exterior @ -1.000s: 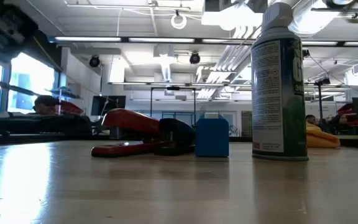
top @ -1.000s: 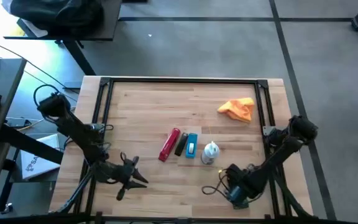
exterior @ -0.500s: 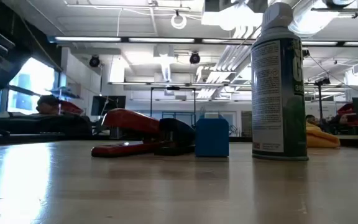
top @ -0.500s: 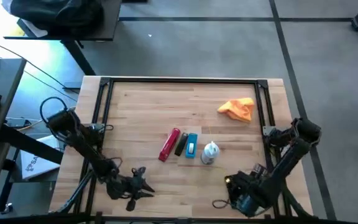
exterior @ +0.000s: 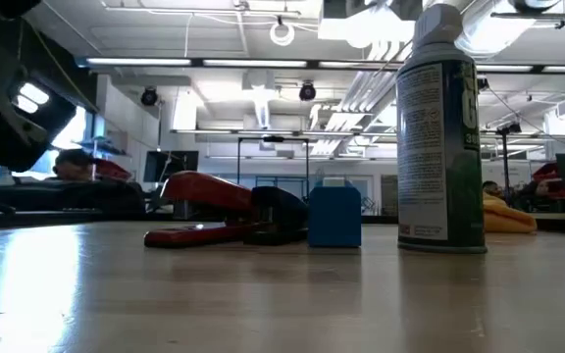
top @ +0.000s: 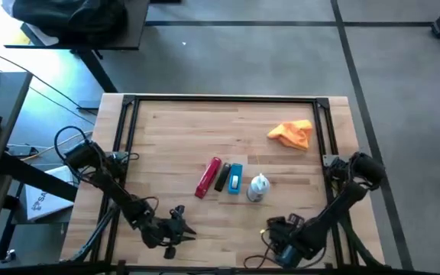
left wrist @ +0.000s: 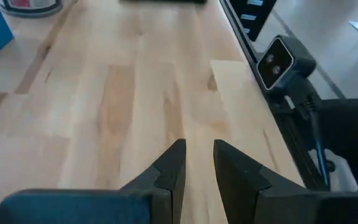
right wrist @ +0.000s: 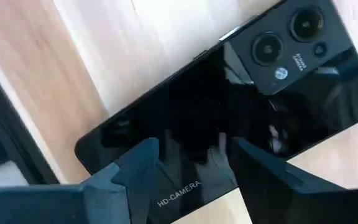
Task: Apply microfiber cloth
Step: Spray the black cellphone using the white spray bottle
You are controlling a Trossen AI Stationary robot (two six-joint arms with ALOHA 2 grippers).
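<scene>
**Cloth untouched at the far right; both arms low at the near edge**

The cloth (top: 292, 134) lies crumpled on the table (top: 174, 130) toward the far right corner, close to the right rail of the black frame (top: 224, 99). In the low view it shows only as a yellow-orange lump (exterior: 508, 216) behind and to the right of the spray can (exterior: 441, 132). Nothing touches it.

In the middle of the table a row of small things stands side by side: a red stapler (top: 208, 178), a black piece (top: 222, 177) just beside it, a blue box (top: 235, 179), and then the can (top: 258, 187), seen from above as a white-grey top. The cloth is well apart from this row.

The left gripper (top: 176, 233) sits low near the table's near edge, left of centre. Its wrist view shows the fingers (left wrist: 169, 174) nearly together, with a narrow gap and nothing between them, over bare wood; a small grey camera (left wrist: 276, 61) is mounted at the table's rim ahead.

The right gripper (top: 281, 243) is at the near edge on the right side. Its fingers (right wrist: 142, 168) stand spread apart, holding nothing, just above a black phone (right wrist: 229, 106) lying with its camera lenses up on the wood. Both grippers are far from the cloth.
</scene>
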